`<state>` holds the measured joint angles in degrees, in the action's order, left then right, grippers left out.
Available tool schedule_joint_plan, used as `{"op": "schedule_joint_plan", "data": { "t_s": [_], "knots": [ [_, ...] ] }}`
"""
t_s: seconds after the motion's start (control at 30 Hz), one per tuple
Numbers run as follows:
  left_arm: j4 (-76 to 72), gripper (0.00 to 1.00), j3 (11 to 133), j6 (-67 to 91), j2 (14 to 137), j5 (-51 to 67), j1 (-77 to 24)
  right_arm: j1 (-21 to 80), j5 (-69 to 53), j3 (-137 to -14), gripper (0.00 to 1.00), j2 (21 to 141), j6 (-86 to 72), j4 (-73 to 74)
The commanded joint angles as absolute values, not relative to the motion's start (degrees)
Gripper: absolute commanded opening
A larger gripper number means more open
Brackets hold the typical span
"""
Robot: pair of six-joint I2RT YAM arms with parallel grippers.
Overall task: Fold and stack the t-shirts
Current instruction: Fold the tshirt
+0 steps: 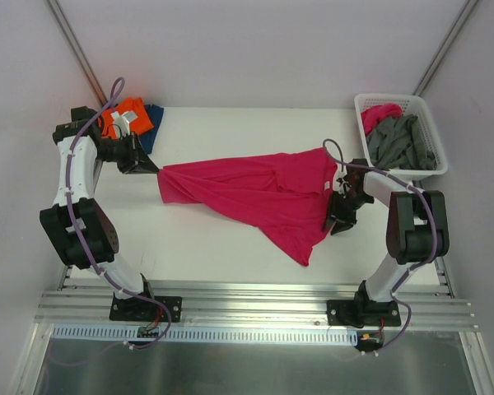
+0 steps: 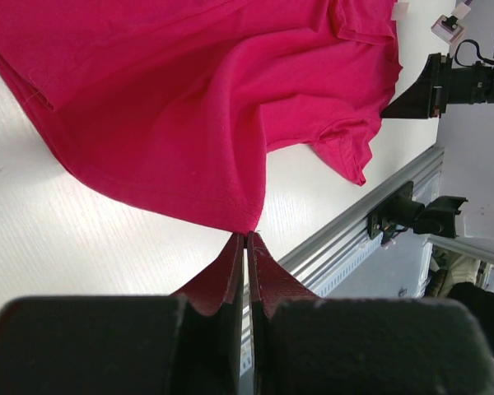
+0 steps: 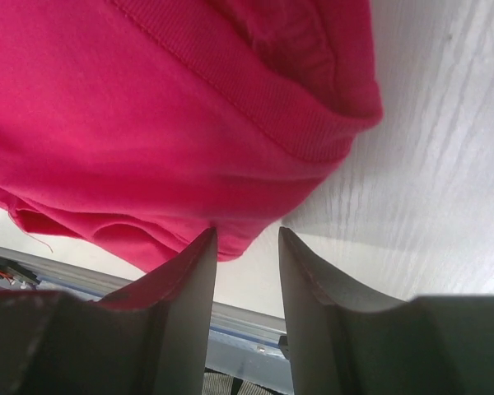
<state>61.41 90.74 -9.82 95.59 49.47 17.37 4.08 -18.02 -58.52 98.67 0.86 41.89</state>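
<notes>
A large magenta-pink t-shirt point(image 1: 263, 189) lies crumpled and stretched across the middle of the white table. My left gripper point(image 1: 155, 169) is at its left corner, shut on the hem; in the left wrist view the gripper point(image 2: 246, 239) pinches the tip of the cloth point(image 2: 189, 99). My right gripper point(image 1: 339, 216) is at the shirt's right edge, open; in the right wrist view the gripper point(image 3: 247, 234) has one finger against the shirt's folded edge point(image 3: 148, 123) and some of the cloth between the fingers. An orange t-shirt point(image 1: 130, 113) and a dark blue one point(image 1: 153, 123) lie at the back left.
A white lattice basket point(image 1: 370, 103) stands at the back right with grey shirts point(image 1: 403, 141) and a pink one point(image 1: 382, 111) inside. A metal rail point(image 1: 255, 300) runs along the table's near edge. The right arm point(image 2: 469, 78) shows in the left wrist view.
</notes>
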Motion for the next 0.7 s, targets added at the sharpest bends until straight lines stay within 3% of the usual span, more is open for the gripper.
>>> {"op": "schedule_joint_plan", "data": {
  "t_s": [0.0, 0.2, 0.3, 0.37, 0.67],
  "knots": [
    [62.4, 0.0, 93.2, -10.4, 95.7, 51.3, 18.2, 4.7, -18.0, -60.6, 0.39, 99.6, 0.5, 42.5],
    [62.4, 0.0, 94.0, -10.2, 96.2, 51.2, 18.2, 5.3, -18.9, -58.5, 0.36, 99.1, 0.4, 42.2],
    [62.4, 0.0, 94.0, -10.2, 96.5, 51.2, 18.2, 5.3, -19.9, -57.9, 0.22, 98.7, 0.3, 41.7],
    [62.4, 0.0, 94.0, -10.1, 96.6, 51.2, 18.1, 5.4, -20.0, -58.1, 0.01, 98.4, 0.4, 42.0],
    [62.8, 0.0, 93.8, -11.0, 96.6, 52.2, 18.3, 3.7, -19.2, -57.2, 0.01, 92.4, 0.4, 43.9]
  ]
}}
